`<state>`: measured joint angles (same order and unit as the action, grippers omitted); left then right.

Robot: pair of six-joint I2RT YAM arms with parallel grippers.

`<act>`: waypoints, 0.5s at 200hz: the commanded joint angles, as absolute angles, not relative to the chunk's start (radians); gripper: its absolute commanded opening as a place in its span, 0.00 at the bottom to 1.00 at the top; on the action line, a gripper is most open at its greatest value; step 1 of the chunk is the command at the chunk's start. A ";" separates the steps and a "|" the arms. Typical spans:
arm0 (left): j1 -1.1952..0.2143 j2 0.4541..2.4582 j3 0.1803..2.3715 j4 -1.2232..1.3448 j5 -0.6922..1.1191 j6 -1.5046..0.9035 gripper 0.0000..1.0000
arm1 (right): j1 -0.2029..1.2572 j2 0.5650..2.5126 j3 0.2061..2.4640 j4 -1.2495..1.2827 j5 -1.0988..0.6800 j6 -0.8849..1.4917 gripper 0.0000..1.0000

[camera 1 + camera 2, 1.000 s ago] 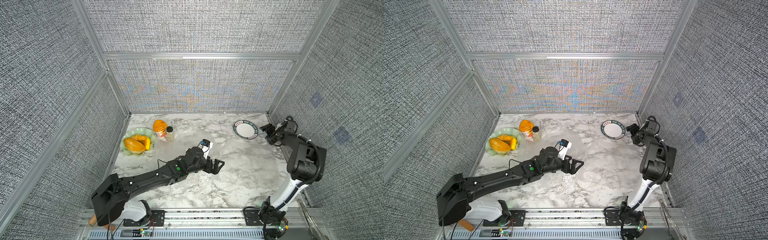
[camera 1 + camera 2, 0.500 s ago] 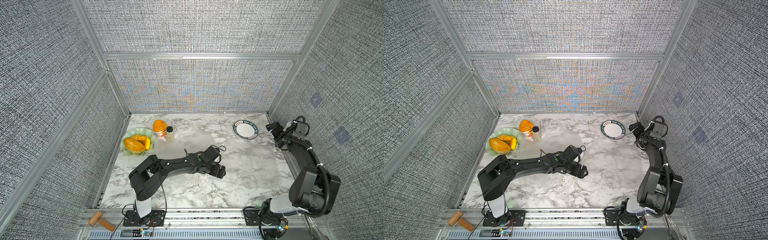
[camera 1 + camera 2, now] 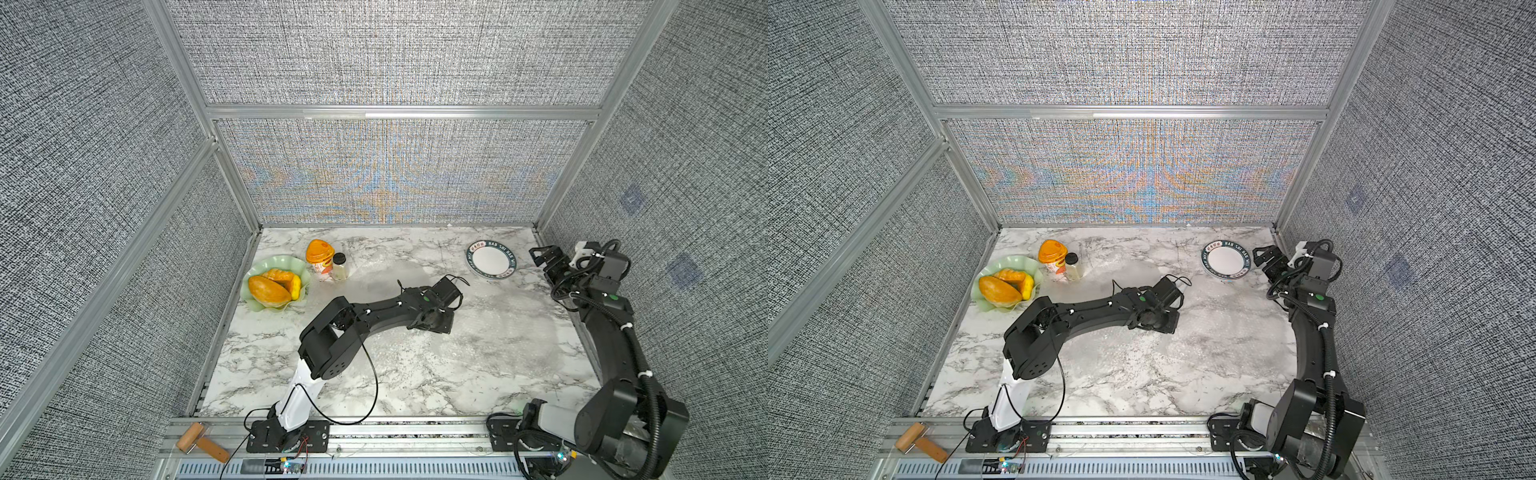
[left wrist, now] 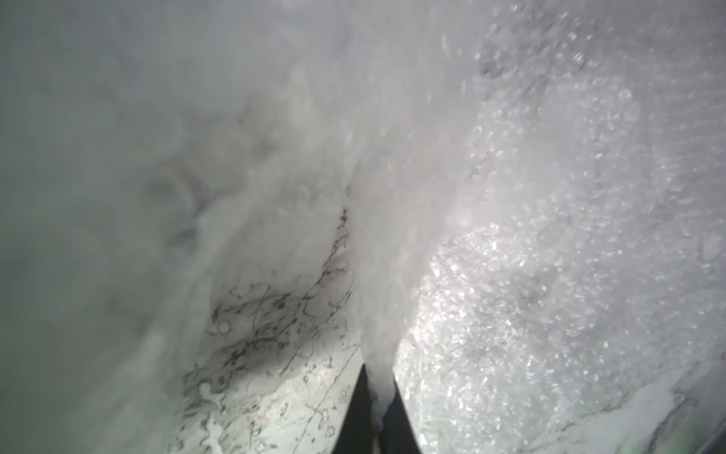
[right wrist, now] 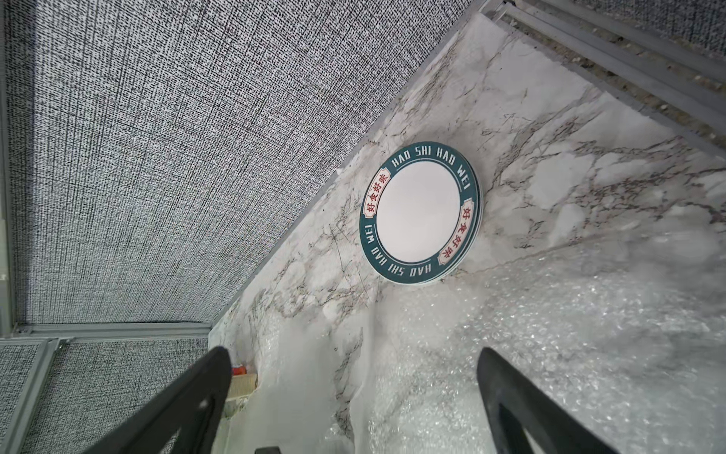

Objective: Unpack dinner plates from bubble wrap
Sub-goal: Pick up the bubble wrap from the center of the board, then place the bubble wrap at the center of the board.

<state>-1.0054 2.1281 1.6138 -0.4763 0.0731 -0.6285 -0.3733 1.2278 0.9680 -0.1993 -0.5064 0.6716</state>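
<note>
A white dinner plate [image 3: 492, 261] [image 3: 1226, 259] [image 5: 420, 212] with a dark green lettered rim lies bare at the table's back right. Clear bubble wrap [image 3: 498, 332] [image 3: 1217, 332] [image 5: 589, 334] lies spread over the middle and right of the marble, nearly flat, with the marble showing through. My left gripper [image 3: 432, 322] [image 3: 1156, 322] points down into the wrap at mid-table. In the left wrist view it [image 4: 378, 377] is shut on a raised fold of bubble wrap [image 4: 530, 255]. My right gripper [image 3: 544, 255] [image 3: 1266, 255] [image 5: 353, 353] stands open just right of the plate, holding nothing.
A wavy pale green dish [image 3: 253, 274] with orange food sits at the back left, with an orange-lidded cup [image 3: 320, 255] and a small bottle [image 3: 340, 266] beside it. A wooden-handled tool [image 3: 201, 442] lies on the front rail. Grey walls enclose three sides.
The left gripper has tipped down onto the wrap and shut on a fold. The left arm's elbow folded back. The right arm changed posture, with its open gripper staying beside the plate.
</note>
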 commanded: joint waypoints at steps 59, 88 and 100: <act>-0.926 1.817 1.548 -0.605 -0.027 -0.601 0.00 | -0.260 1.177 0.991 -0.314 -0.549 0.592 0.99; -0.841 1.722 1.352 -0.580 -0.025 -0.603 0.00 | -0.135 1.180 0.960 -0.346 -0.521 0.559 0.99; -0.794 1.686 1.268 -0.557 -0.020 -0.610 0.00 | -0.085 1.177 0.934 -0.337 -0.502 0.560 0.99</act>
